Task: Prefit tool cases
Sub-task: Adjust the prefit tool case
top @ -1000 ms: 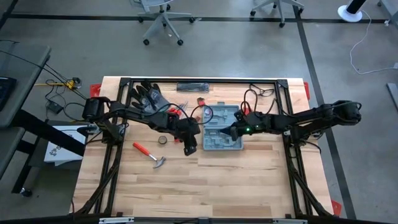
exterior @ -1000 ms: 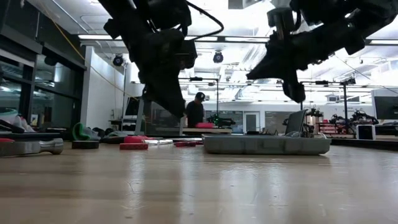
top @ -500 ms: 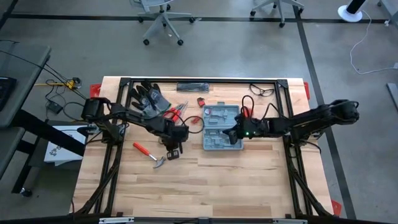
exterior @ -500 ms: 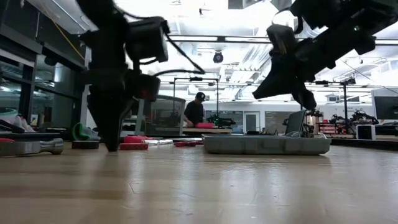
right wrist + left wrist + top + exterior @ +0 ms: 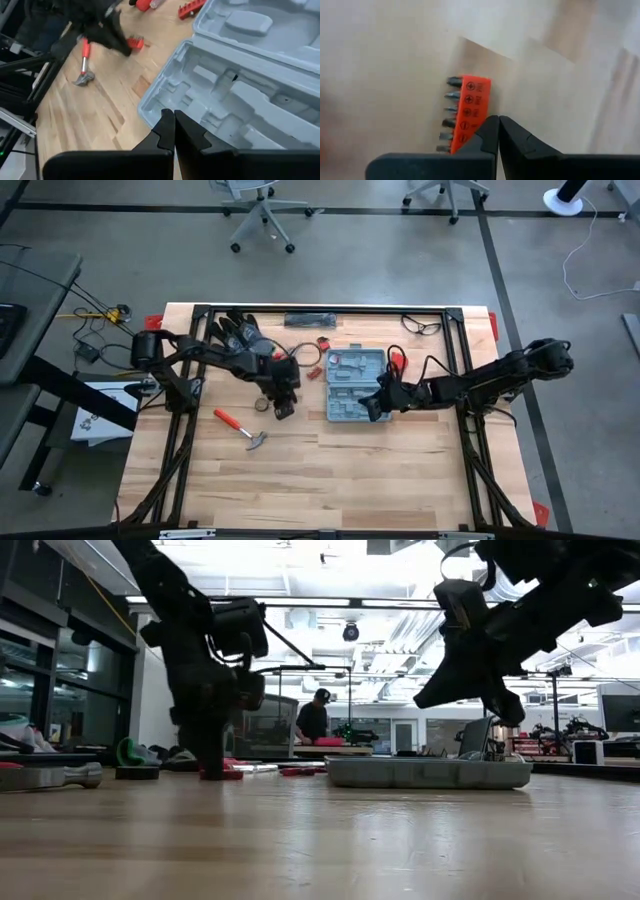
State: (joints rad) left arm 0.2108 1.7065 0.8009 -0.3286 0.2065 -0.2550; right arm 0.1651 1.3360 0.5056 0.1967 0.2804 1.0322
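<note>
High view: a wooden bench carries the tool case, blue-grey and lying open near the middle, with moulded recesses facing up. The left hand is down close to the bench surface to the left of the case and apart from it, fingers closed on nothing. The right hand is at the case's near right corner, fingers closed, nothing held. A red-handled hammer lies nearer the front on the left; dark gloves lie at the far left; a small round item sits just beside the left hand. Low view: the case rests flat on the bench; the left hand reaches down to the bench well to its left, by a red item; the right hand hangs above the case without touching it. A person stands in the room behind. Left wrist view: the closed left hand points at an orange bit holder lying on the bench, its row of bits along one edge; whether the tips touch it cannot be told. Right wrist view: the closed right hand is over the case's corner recesses; the hammer lies beyond.
</note>
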